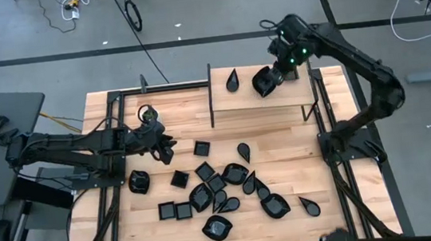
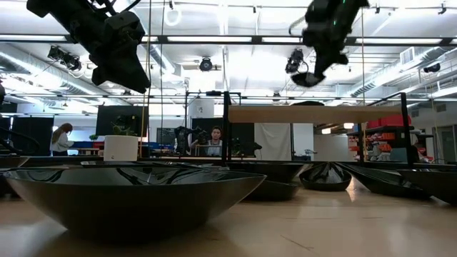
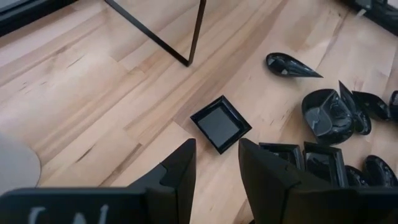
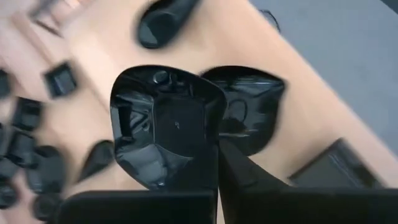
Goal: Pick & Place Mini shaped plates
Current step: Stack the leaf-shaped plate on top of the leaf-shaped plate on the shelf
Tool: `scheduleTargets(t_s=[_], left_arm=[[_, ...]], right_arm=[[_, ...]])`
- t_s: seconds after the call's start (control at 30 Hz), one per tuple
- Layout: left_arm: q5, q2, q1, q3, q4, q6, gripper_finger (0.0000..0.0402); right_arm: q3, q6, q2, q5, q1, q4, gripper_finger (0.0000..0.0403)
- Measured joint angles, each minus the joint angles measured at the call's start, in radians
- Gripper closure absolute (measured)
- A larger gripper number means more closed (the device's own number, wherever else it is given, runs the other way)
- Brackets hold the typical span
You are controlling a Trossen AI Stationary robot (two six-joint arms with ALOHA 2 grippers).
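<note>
Several glossy black mini shaped plates (image 1: 223, 188) lie scattered on the wooden table's middle and near part. A teardrop plate (image 1: 232, 79) rests on the raised wooden shelf (image 1: 293, 96) at the far side. My right gripper (image 1: 270, 78) hangs above that shelf, shut on a rounded black plate (image 4: 165, 124). My left gripper (image 3: 217, 168) hovers open over the table's left part, with a square plate (image 3: 221, 122) lying flat just beyond its fingertips. My right gripper holds the rounded plate by its rim (image 4: 211, 140), pinched between the two fingers. One finger (image 4: 249, 180) shows beside the rim; the plate hides the other. The fingers slant down from above. The plate is tilted and clear of the shelf, another rounded plate on the wood below.
The shelf stands on thin black legs (image 3: 196, 31) near the table's far middle. Black rails (image 1: 114, 187) run along the table's left and right sides. A small white pot (image 2: 121, 148) shows beyond the plates in the low view. People sit in the room behind.
</note>
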Motion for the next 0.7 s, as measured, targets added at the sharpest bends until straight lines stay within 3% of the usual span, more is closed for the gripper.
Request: scheduleTargets(t_s=[0.23, 0.7], left_arm=[[-0.056, 0.000, 0.000, 0.000, 0.022, -0.011, 0.0276], [-0.182, 0.000, 0.000, 0.000, 0.023, -0.053, 0.0276]], right_arm=[[0.000, -0.158, 0.112, -0.005, -0.127, 0.011, 0.0403], [0.000, -0.123, 0.163, -0.095, -0.148, 0.027, 0.0403]])
